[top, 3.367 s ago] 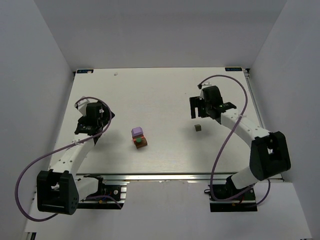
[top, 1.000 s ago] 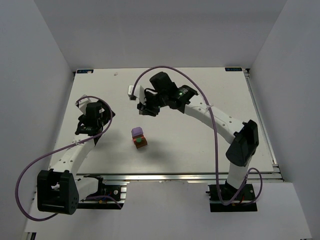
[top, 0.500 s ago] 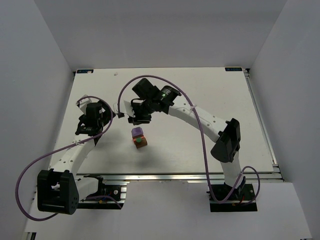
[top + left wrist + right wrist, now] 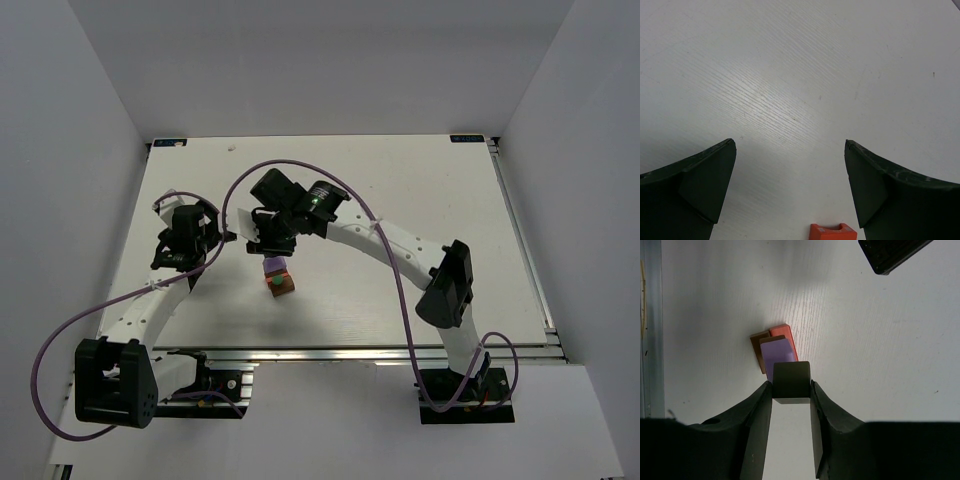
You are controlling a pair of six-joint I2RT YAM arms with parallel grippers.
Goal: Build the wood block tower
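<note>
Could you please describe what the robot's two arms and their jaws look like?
Both the left arm and right arm have white links, black joints and black bases. A purple cable loops along each. The right arm's wrist shows a small green light. The jaws are dark, blunt wedges.

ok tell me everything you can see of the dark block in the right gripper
The dark grey-brown block is a small matte cuboid, seemingly painted wood, with flat faces and clean edges. The right gripper pinches it on two opposite sides. In the right wrist view its far edge overlaps the lilac block atop the stack; contact cannot be told.
</note>
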